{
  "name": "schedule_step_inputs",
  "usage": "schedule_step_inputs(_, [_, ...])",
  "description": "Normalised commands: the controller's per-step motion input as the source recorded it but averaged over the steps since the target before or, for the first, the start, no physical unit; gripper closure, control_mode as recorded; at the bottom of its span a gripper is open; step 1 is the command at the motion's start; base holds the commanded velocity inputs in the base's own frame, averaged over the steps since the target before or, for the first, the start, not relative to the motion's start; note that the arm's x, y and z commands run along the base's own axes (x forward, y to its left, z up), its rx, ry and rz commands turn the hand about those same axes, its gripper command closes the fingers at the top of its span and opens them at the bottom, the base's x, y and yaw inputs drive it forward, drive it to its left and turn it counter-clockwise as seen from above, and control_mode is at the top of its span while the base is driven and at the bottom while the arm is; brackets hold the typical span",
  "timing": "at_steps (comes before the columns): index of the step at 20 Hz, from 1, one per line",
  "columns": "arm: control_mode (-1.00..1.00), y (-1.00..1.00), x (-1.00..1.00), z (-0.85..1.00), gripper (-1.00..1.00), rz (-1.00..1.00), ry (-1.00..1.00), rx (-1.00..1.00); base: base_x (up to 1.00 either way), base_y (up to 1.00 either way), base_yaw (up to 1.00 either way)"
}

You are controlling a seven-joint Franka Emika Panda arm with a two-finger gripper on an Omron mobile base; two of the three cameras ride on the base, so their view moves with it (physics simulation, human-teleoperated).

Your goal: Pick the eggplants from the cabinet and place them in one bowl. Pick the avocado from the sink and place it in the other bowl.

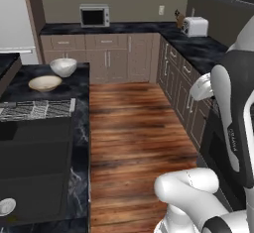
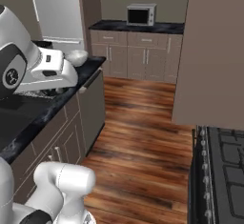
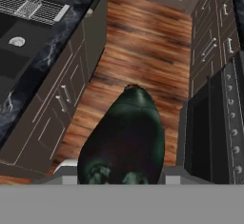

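Clearly the gripper (image 3: 123, 178) is clamped on a dark eggplant (image 3: 125, 137), which juts out from between the fingers above the wooden floor (image 3: 143, 51), between the island counter (image 3: 28, 61) and the stove (image 3: 224, 123). On the island, a white bowl (image 1: 63, 67) and a shallow tan bowl (image 1: 44, 83) sit near each other beyond the sink (image 1: 34, 167).

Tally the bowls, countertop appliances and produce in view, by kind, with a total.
Bowls: 2, white bowl and tan bowl
Microwave: 1
Toaster: 1
Eggplant: 1, held in the gripper
Total: 5
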Motion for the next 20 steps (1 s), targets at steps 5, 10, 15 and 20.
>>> schedule_step_inputs(5, [1.0,0.0,0.0,0.0,1.0,0.0,0.0,0.0,0.79,-0.02,-0.01])
schedule_step_inputs(10, [1.0,0.0,0.0,0.0,1.0,0.0,0.0,0.0,0.77,0.13,-0.08])
schedule_step_inputs(15, [1.0,0.0,0.0,0.0,1.0,0.0,0.0,0.0,0.82,0.07,-0.1])
schedule_step_inputs(20, [1.0,0.0,0.0,0.0,1.0,0.0,0.0,0.0,0.9,0.0,-0.02])
